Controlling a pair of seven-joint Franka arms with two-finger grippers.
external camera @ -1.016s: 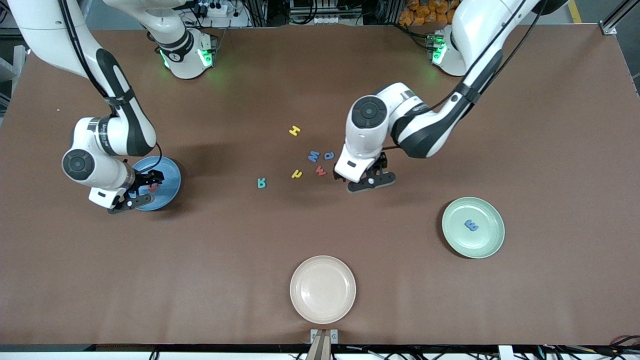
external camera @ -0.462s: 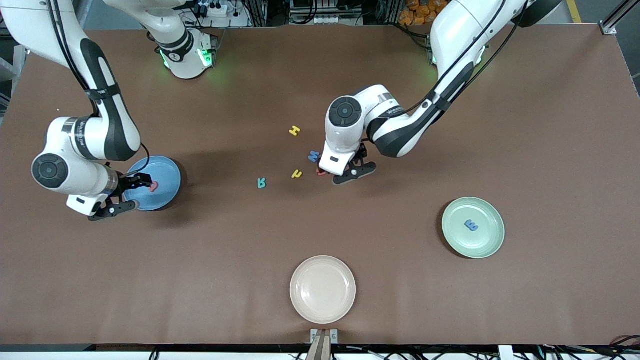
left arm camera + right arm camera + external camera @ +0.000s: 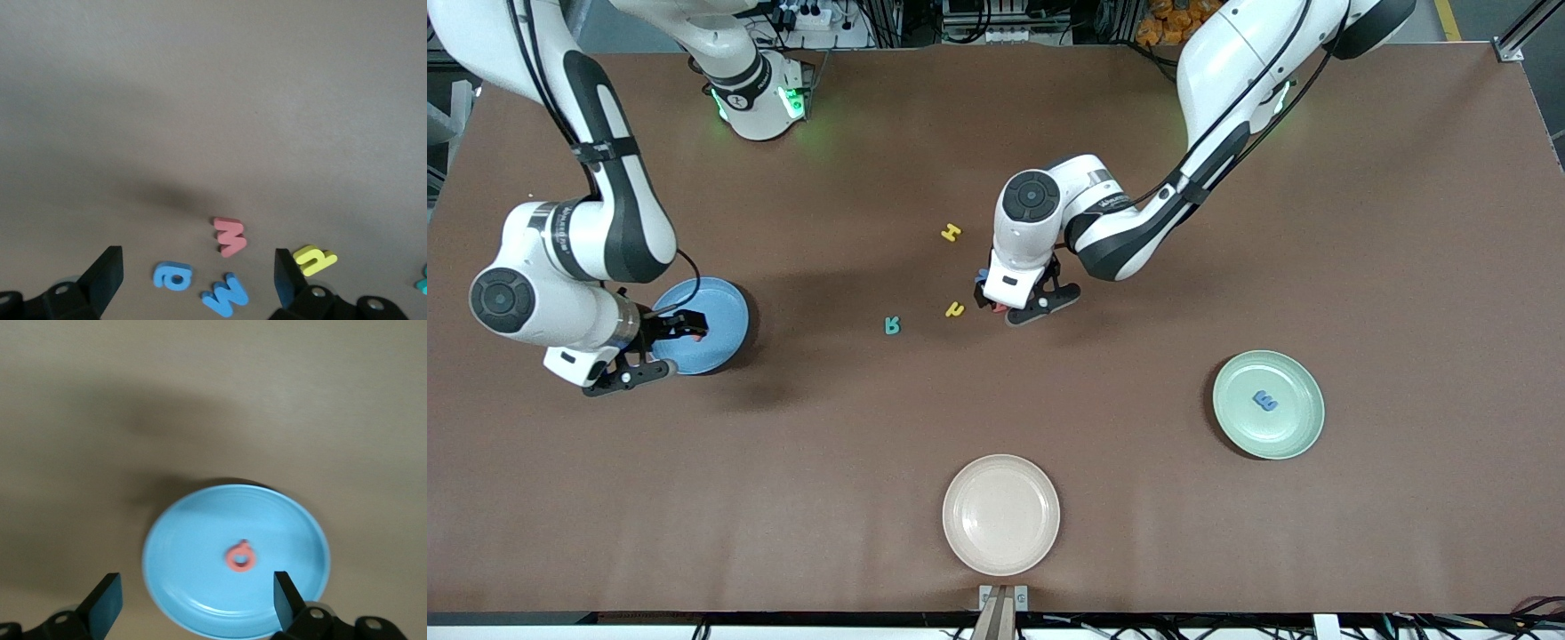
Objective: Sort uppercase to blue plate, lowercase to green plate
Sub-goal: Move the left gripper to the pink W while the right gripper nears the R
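Over the matte brown surface point(image 3: 1316, 222), the left gripper point(image 3: 197, 283) hangs with jaws wide above flat foam letters hidden from the front view: a red w point(image 3: 230, 236), blue a point(image 3: 173, 275), blue W point(image 3: 225, 294). The right wrist view shows the right gripper point(image 3: 197, 600), jaws wide, over a red Q point(image 3: 239, 557) on the smooth round blue plate point(image 3: 193, 587).

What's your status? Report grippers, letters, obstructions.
Left gripper open over red w. Right gripper open, empty, at blue plate rim; red Q on plate. Nothing blocking.
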